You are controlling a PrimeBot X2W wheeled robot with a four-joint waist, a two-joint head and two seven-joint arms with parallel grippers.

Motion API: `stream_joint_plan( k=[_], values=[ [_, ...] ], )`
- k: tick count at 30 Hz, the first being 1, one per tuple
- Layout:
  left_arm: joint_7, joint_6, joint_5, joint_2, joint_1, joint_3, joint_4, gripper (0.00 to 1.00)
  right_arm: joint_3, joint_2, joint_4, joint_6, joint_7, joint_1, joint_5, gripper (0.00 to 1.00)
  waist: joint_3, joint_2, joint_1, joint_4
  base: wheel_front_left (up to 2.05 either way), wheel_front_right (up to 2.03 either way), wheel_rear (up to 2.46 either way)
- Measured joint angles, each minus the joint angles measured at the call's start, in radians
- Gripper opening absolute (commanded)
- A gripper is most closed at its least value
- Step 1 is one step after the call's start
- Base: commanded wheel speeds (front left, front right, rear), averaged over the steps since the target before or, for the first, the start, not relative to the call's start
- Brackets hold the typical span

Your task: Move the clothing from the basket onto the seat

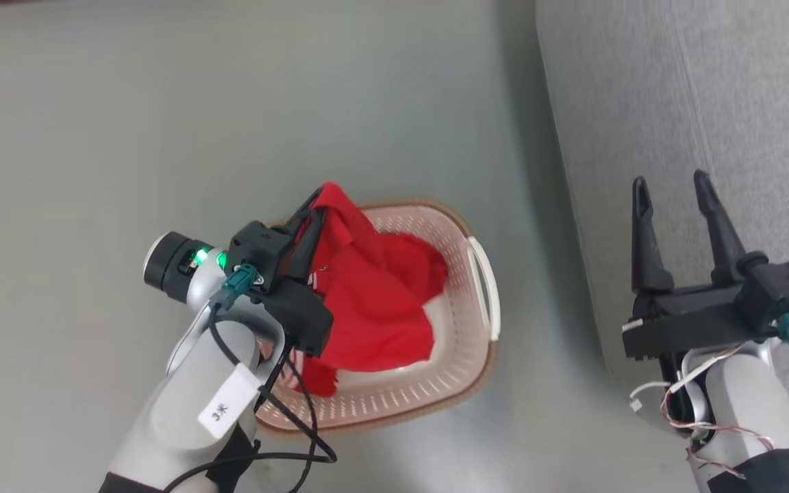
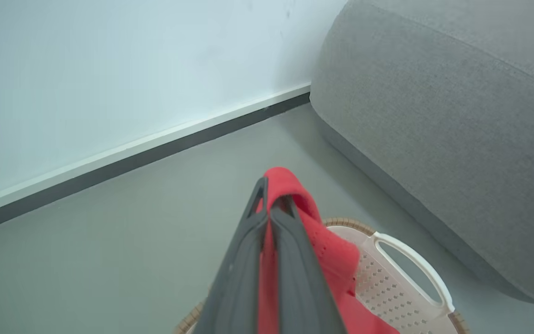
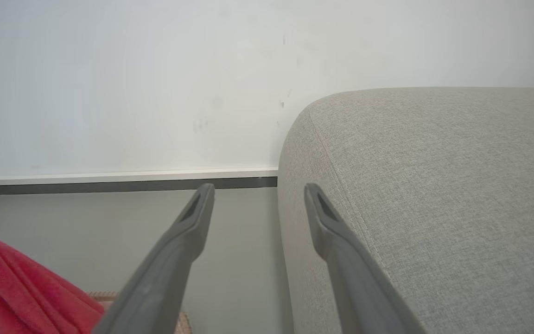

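two dark left fingers [image 2: 295, 269] are pinched tight on a fold of the red clothing [image 1: 374, 301], holding it up in a peak above the basket [image 1: 459, 342]; the rest of the cloth hangs down into the basket, which sits on the floor [image 1: 161, 103] just beside the grey seat [image 1: 709, 82]; the right fingers [image 1: 643, 233] stand wide apart with nothing between them, over the seat's front edge; a pale wall [image 3: 109, 69] with a dark baseboard runs behind.

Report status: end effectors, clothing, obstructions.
Left end effector shut on clothing, fabric hanging into basket. Right end effector open, at seat edge. No obstruction seen.
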Motion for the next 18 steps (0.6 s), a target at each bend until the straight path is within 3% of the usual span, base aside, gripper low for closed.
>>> stream_joint_plan(
  k=[18],
  values=[
    [0.0,-0.01,-0.036,0.006,0.011,0.0,-0.118,0.0,0.024,0.02,0.098,0.044,0.0,0.047,0.003,1.0,-0.243,-0.0001,0.0001,0.082,0.0,0.0,0.0]
  ],
)
